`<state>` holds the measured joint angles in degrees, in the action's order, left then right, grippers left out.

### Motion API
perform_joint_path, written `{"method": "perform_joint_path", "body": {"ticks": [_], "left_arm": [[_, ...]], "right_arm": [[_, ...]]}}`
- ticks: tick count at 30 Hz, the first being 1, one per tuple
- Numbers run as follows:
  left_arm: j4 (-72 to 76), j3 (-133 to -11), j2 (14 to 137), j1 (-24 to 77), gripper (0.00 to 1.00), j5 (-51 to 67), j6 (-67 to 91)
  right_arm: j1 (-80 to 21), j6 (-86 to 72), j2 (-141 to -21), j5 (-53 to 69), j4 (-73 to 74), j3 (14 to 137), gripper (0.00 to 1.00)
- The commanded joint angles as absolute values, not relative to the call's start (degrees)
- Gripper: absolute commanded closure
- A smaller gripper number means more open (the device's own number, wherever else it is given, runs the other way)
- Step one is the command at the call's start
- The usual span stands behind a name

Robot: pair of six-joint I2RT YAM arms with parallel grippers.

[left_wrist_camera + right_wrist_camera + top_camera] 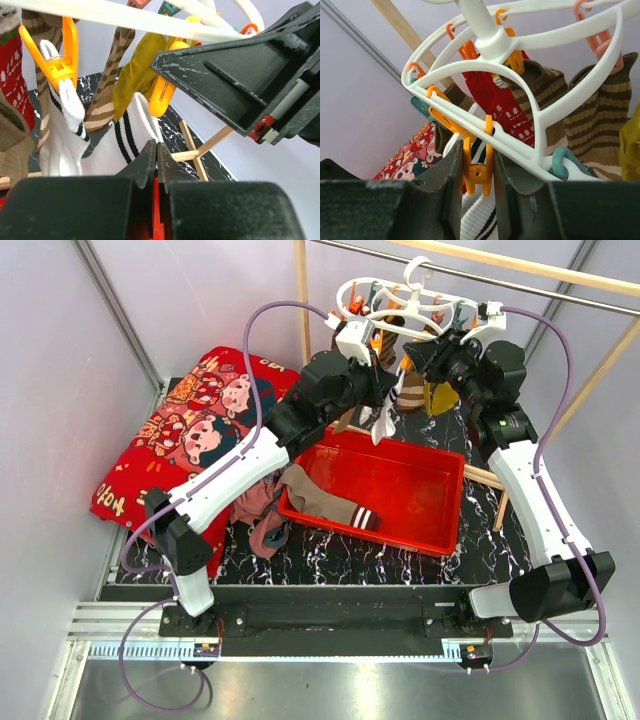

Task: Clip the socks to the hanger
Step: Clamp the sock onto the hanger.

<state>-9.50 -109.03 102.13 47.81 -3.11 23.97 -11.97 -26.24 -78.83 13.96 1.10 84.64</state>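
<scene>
A black, white-veined bench (340, 562) fills the middle of the overhead view. A red cartoon-print cushion (190, 430) lies at its left edge, and a shallow red tub (420, 490) sits at centre right. The left arm (230, 475) rises from the lower left and the right arm (535, 490) from the lower right; both reach to the upper centre of the frame. There the white oval hanger (415, 302) hangs by its hook from a rail, with several socks already dangling from its pegs. Among them are brown striped socks (600, 115) at the right of the right wrist view, a red patterned sock (505, 107) at its centre, and a mustard one (132, 70) at the upper centre of the left wrist view. A taupe sock (325, 502) with a striped cuff is draped over the tub's near left rim, beside a mauve and grey cloth bundle (262, 525) on the bench. The left jaws are pressed together, leaving only a thin slit, and they appear to pinch a white sock with dark stripes (125, 145). Another such sock is caught in an orange peg at the left of that view. The right jaws are drawn in narrowly on either side of another orange peg (479, 170), touching both its sides, just under the hanger's ring.
</scene>
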Motion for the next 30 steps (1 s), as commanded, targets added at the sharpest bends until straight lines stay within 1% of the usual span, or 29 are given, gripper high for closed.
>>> {"method": "perform_joint_path", "body": {"ticks": [1, 14, 30], "left_arm": [[-7.0, -112.1, 102.2, 48.2, 1.00, -3.7, 23.1], [-7.1, -113.3, 102.0, 48.3, 1.00, -4.9, 22.4], [-7.2, -113.0, 102.2, 48.3, 1.00, -5.6, 21.9]], "right_arm": [[-12.7, -26.9, -79.1, 12.8, 2.8, 85.3, 1.00], [-13.3, -25.4, -79.0, 10.1, 3.0, 83.7, 1.00], [-13.5, -25.8, -78.9, 10.8, 3.0, 84.5, 1.00]]}}
